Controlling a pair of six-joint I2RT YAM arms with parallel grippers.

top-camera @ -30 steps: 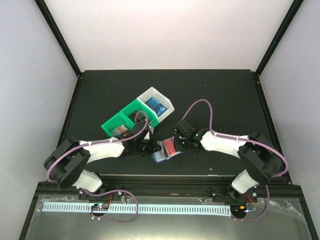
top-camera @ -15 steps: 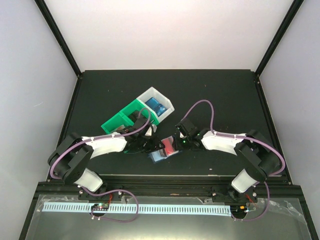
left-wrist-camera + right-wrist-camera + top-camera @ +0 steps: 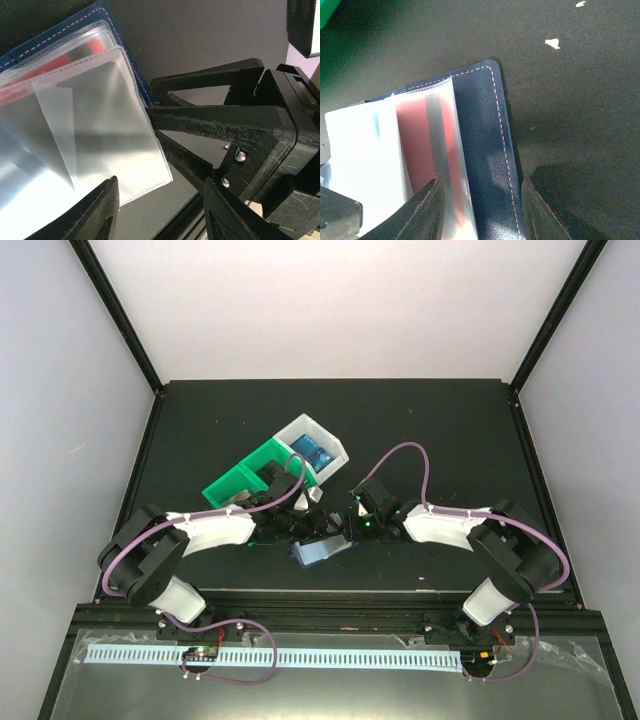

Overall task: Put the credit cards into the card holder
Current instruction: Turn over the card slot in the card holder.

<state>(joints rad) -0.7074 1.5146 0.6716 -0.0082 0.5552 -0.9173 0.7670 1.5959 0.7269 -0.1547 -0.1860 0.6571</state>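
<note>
The card holder lies open on the dark surface, close to the middle of its near edge, with its clear sleeves fanned upward. A red card sits inside one sleeve, next to the dark blue cover. The left fingers stand apart over the sleeves' free corner and grip nothing. The right fingers are also parted, straddling the cover's edge from the other side; I cannot tell if they press on it. Towards the far edge, a green bin touches a white bin that holds blue cards.
</note>
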